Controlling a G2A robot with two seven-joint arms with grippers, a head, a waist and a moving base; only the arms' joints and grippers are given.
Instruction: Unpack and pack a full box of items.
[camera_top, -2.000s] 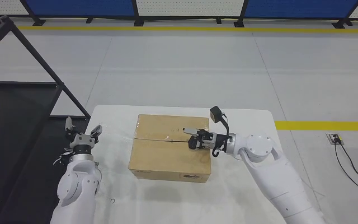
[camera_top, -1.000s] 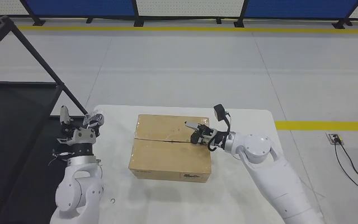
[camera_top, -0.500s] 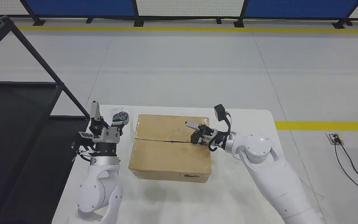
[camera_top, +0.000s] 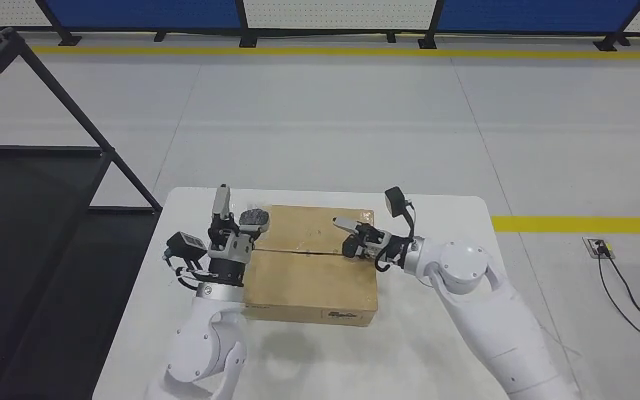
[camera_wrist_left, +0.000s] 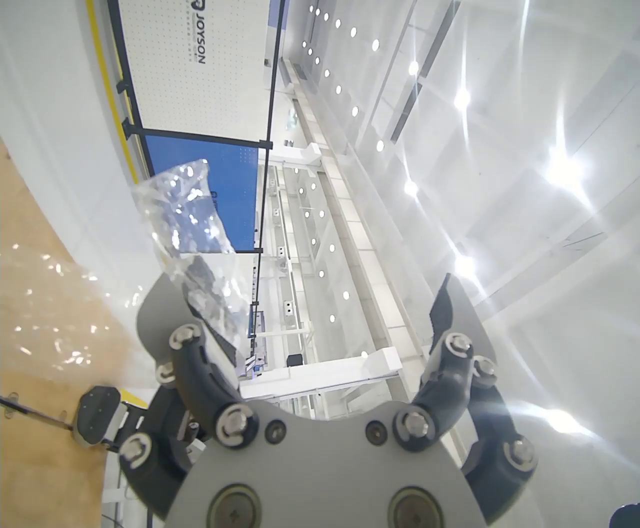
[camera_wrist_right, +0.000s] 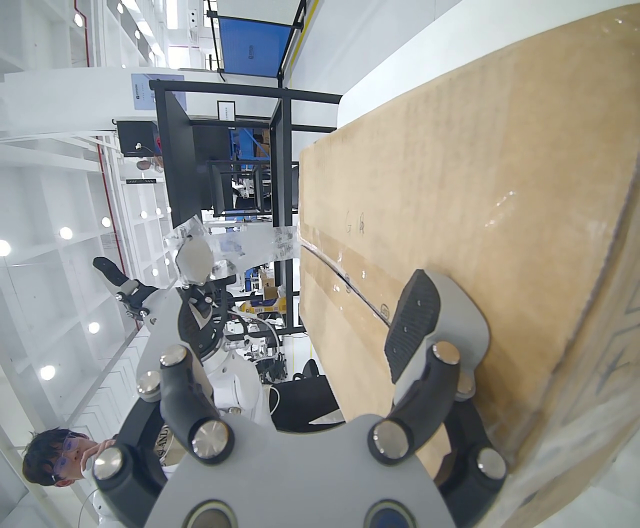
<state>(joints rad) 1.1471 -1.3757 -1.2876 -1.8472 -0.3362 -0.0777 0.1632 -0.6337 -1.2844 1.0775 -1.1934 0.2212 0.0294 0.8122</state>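
Observation:
A closed cardboard box (camera_top: 305, 262) lies in the middle of the white table, its top flaps meeting at a seam (camera_wrist_right: 345, 280). My left gripper (camera_top: 238, 208) stands at the box's left end, pointing upward, fingers wide apart and open (camera_wrist_left: 307, 295). A crumpled strip of clear tape (camera_wrist_left: 190, 235) clings to one of its fingers. My right gripper (camera_top: 350, 235) is over the box's right end, open (camera_wrist_right: 305, 285), with one ridged pad (camera_wrist_right: 415, 320) close to the box top. Nothing sits between its fingers.
The table (camera_top: 430, 330) has bare room to the right of and in front of the box. A black metal frame (camera_top: 60, 200) stands off the table's left side. Grey floor with a yellow line lies beyond.
My left arm has swung from the table's left edge over to the box's left end, carrying the clear tape on its finger. The right gripper has shifted only slightly on the box top.

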